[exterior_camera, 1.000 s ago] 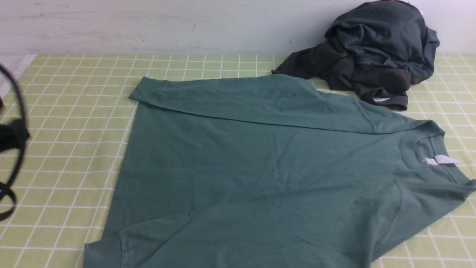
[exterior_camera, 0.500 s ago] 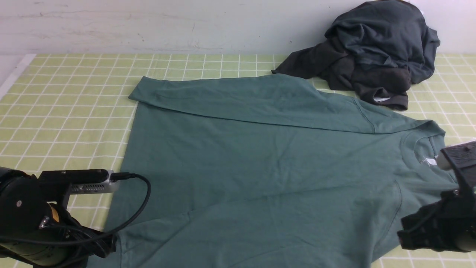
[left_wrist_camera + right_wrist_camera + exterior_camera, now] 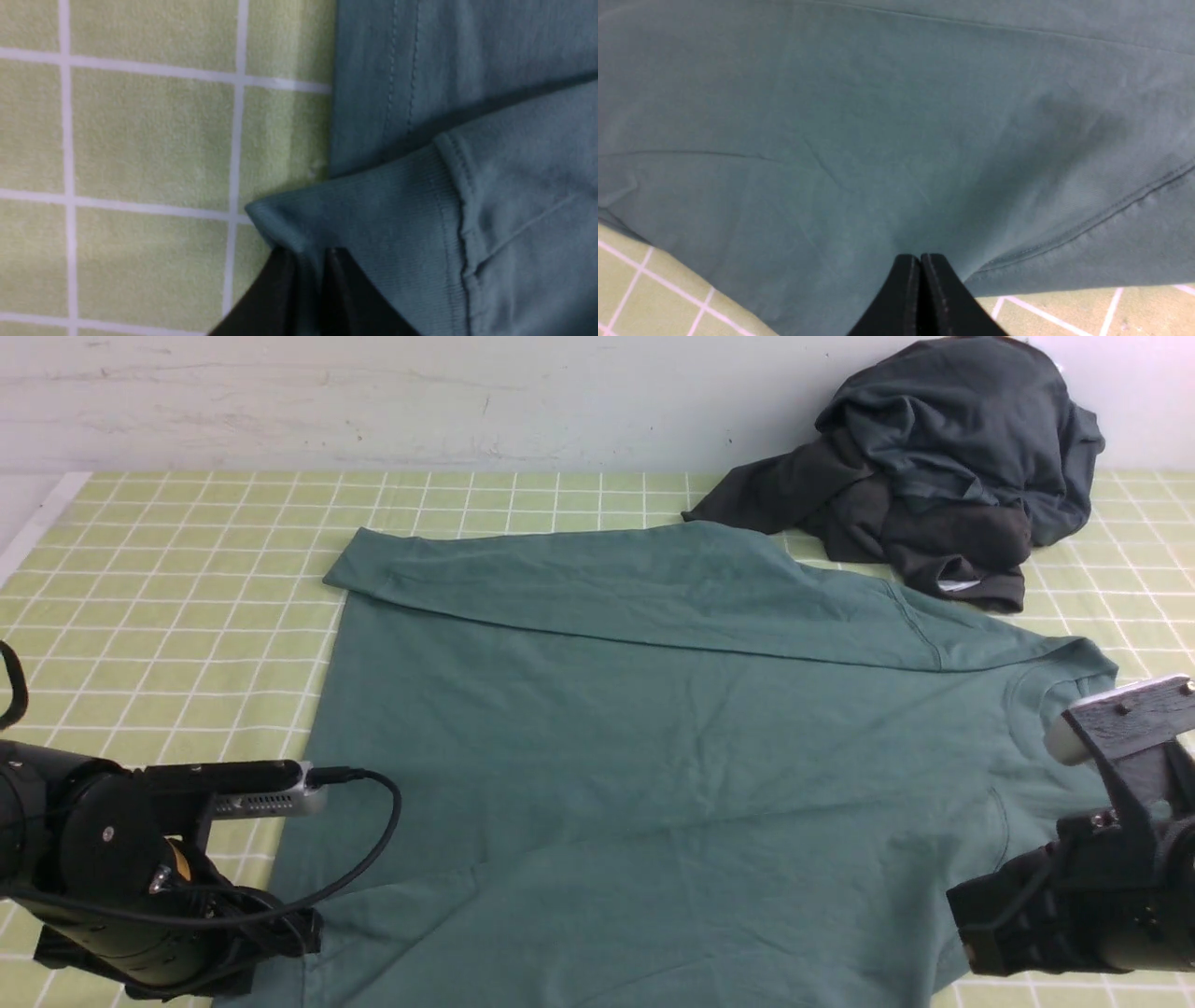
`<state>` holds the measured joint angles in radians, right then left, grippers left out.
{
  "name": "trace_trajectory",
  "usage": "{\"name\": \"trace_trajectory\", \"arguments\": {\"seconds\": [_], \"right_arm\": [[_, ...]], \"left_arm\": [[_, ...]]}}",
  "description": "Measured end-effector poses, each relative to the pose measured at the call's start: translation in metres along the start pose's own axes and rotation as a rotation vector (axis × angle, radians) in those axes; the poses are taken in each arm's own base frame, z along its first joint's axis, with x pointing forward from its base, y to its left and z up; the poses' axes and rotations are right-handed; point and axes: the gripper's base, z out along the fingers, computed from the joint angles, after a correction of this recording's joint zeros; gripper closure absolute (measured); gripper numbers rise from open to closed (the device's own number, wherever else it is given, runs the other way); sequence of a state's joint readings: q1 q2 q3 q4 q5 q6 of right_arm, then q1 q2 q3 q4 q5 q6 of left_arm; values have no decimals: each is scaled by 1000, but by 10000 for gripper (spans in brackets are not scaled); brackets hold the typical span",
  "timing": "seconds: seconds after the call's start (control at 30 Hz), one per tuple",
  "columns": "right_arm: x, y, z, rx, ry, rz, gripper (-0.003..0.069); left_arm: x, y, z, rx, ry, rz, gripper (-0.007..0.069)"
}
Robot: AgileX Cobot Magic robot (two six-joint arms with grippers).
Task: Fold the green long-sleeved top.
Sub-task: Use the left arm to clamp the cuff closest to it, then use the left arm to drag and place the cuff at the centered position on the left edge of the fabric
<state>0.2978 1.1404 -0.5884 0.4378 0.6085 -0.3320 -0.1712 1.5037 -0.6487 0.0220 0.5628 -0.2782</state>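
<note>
since half a second ago both arms have shifted over the cloth: the left arm (image 3: 121, 877) sits slightly further in along the near-left corner, and the right arm (image 3: 1083, 896) has advanced inward and now covers more of the neck area.

surroundings
- the dark charcoal garment (image 3: 943, 457) lies crumpled at the far right, against the wall (image 3: 373, 401). its lower edge meets the far shoulder of the green long-sleeved top (image 3: 653, 737). it is well apart from both grippers.
- the checked green table cover (image 3: 187, 569) lies bare to the left of the top and along the far edge.
- a black cable (image 3: 378, 845) loops from the left wrist camera (image 3: 271, 798) over the near-left part of the top.

task item
- the top lies flat across the middle of the cover, neck toward the right and hem toward the left.
- the far sleeve (image 3: 607, 588) is folded inward along the far edge of the body.

end effectors
- left gripper (image 3: 310, 254): the fingers are closing on the ribbed cuff (image 3: 373, 219) of the near sleeve, with a ridge of fabric between them. the cuff overlaps the stitched hem (image 3: 402, 70).
- right gripper (image 3: 920, 259): the jaws are pressed fully together, tips against the top's fabric near its edge beside a seam (image 3: 1111, 210). no cloth is caught between them.
</note>
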Motion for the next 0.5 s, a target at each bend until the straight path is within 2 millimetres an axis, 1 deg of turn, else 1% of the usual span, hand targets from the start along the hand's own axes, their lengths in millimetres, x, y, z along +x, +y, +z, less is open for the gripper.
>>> {"name": "trace_trajectory", "arguments": {"seconds": [0.03, 0.1, 0.17, 0.23, 0.27, 0.3, 0.37, 0.43, 0.5], "right_arm": [[0, 0, 0, -2, 0, 0, 669], [0, 0, 0, -4, 0, -3, 669], [0, 0, 0, -4, 0, -3, 669], [0, 0, 0, -5, 2, -7, 669], [0, 0, 0, -5, 2, -7, 669], [1, 1, 0, -6, 7, -18, 669], [0, 1, 0, -9, 11, -26, 669], [0, 1, -1, -9, 10, -31, 669], [0, 1, -1, -8, 11, -36, 669]], "left_arm": [[-4, -1, -4, 2, -11, 1, 592], [-14, -3, -17, 14, -60, 1, 615], [-25, -6, -34, 30, -124, 5, 619], [-37, -11, -56, 54, -211, 29, 619], [-38, -12, -58, 56, -219, 29, 619], [-47, -19, -76, 74, -295, 90, 619], [-59, -31, -100, 100, -404, 179, 619], [-70, -41, -119, 119, -503, 258, 619], [-81, -51, -137, 142, -597, 297, 619]]}}
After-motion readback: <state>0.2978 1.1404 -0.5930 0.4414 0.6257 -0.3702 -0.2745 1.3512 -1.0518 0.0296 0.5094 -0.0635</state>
